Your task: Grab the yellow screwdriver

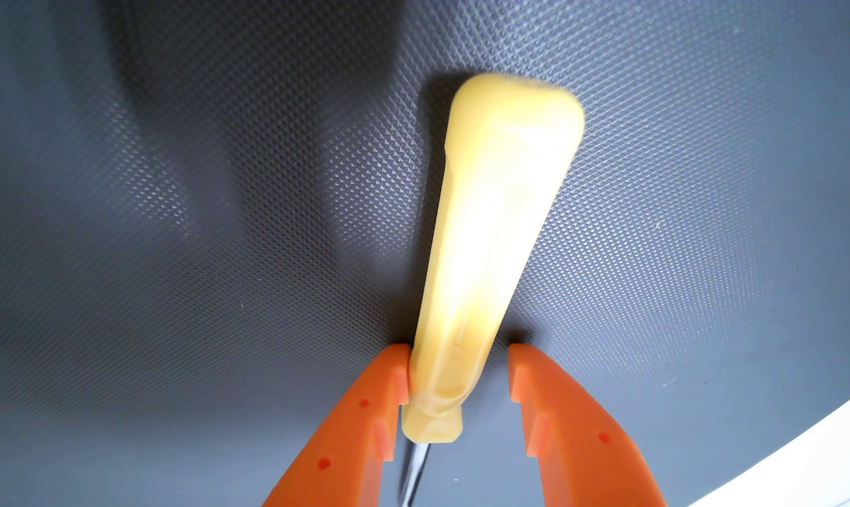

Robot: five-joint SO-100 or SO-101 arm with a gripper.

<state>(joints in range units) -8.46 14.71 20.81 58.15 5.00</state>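
- In the wrist view, the yellow screwdriver (491, 253) lies on a dark grey mat (193, 234) with a fine diamond texture.
- Its handle runs from the bottom centre up to the upper middle, with the thick rounded end far from the camera.
- The thin metal shaft (415, 468) leaves the narrow end of the handle and goes toward the bottom edge.
- The two orange fingers (364, 429) come in from the bottom, and the gripper (457, 370) is spread apart around the narrow part of the handle.
- The left finger touches the handle; the right finger stands just beside it with a small gap.
- A white surface (803, 448) shows at the bottom right corner, beyond the mat.
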